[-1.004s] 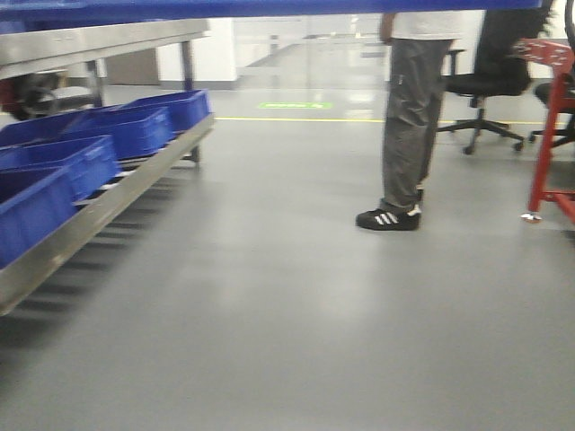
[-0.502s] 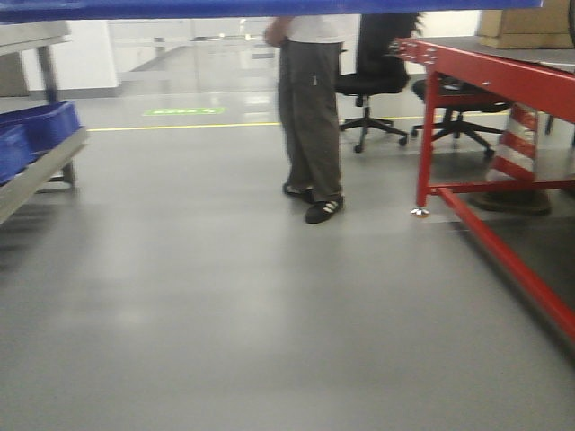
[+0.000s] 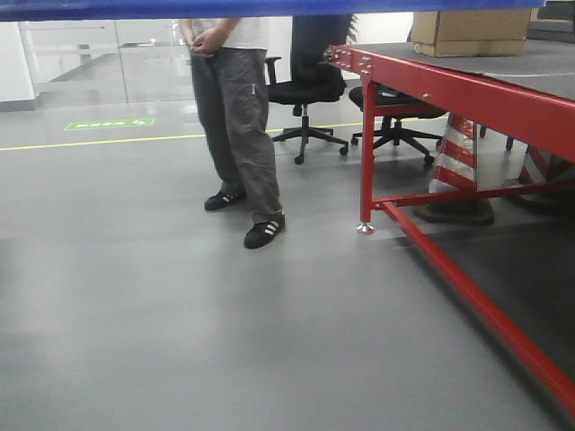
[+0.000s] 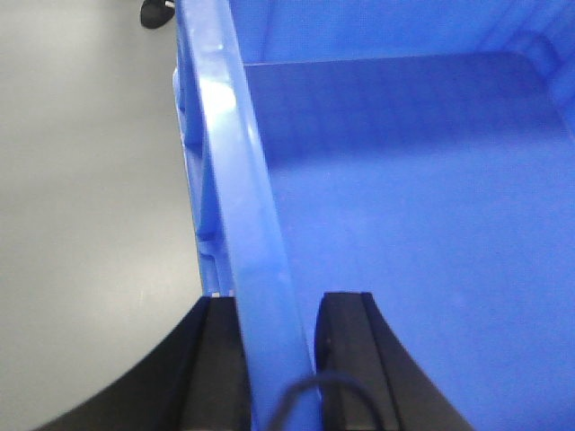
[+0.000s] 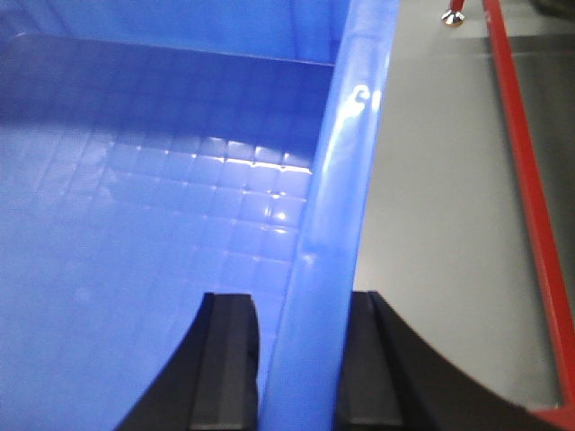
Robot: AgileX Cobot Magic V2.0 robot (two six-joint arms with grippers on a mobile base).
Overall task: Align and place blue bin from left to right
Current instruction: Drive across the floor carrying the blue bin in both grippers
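Observation:
The blue bin (image 3: pixel 269 7) shows in the front view only as a blue strip along the top edge, held up above the floor. In the left wrist view my left gripper (image 4: pixel 280 359) is shut on the blue bin's left rim (image 4: pixel 243 180), one black finger outside the wall and one inside. The right wrist view has my right gripper (image 5: pixel 301 364) shut on the blue bin's right rim (image 5: pixel 346 153) in the same way. The bin's inside floor (image 5: pixel 135 224) is bare, with grey floor below both rims.
A red metal table (image 3: pixel 467 90) stands at the right, a cardboard box (image 3: pixel 472 31) on top, its lower rail (image 5: pixel 530 197) close to the bin's right side. A person (image 3: pixel 238 117) stands ahead on the grey floor. Black office chairs (image 3: pixel 305 90) and a striped cone (image 3: pixel 458 162) stand behind.
The view has swung right: the rack of deep-blue bins left the frame, the red table came in and now fills the right, and the person shifted leftward in the picture.

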